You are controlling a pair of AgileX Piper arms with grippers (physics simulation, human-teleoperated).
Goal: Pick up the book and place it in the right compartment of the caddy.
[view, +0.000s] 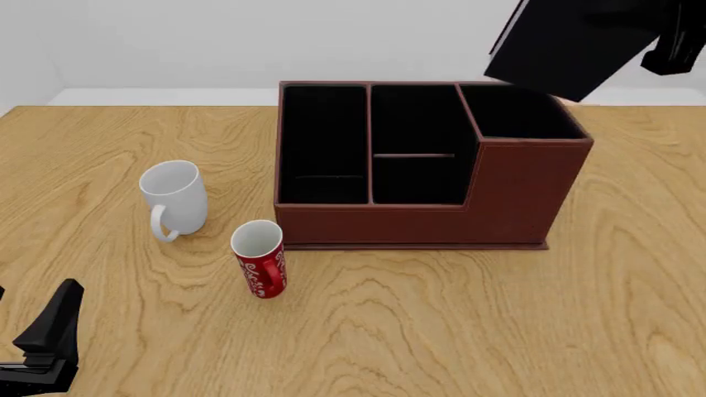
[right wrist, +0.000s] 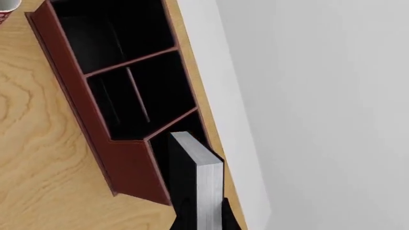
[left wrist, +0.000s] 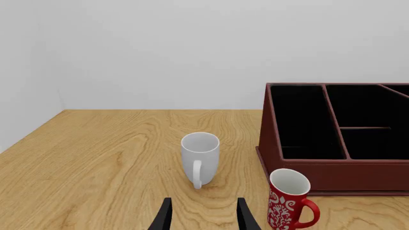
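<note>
Pinching the thick black hardcover book (right wrist: 191,177) by its upper edge, the right tool (right wrist: 203,215) carries a stiff, weighty load over the reddish-brown caddy (view: 441,219); left tool (left wrist: 203,215) spread

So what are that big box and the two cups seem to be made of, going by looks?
The caddy looks like reddish-brown leather or leatherette: matte walls with a dull sheen, lined in flat black, perhaps felt. The white mug looks like glazed ceramic, smooth and evenly shaded. The red cup with its white pattern could be printed ceramic or metal; a render leaves that open. The table shows wood grain.
</note>
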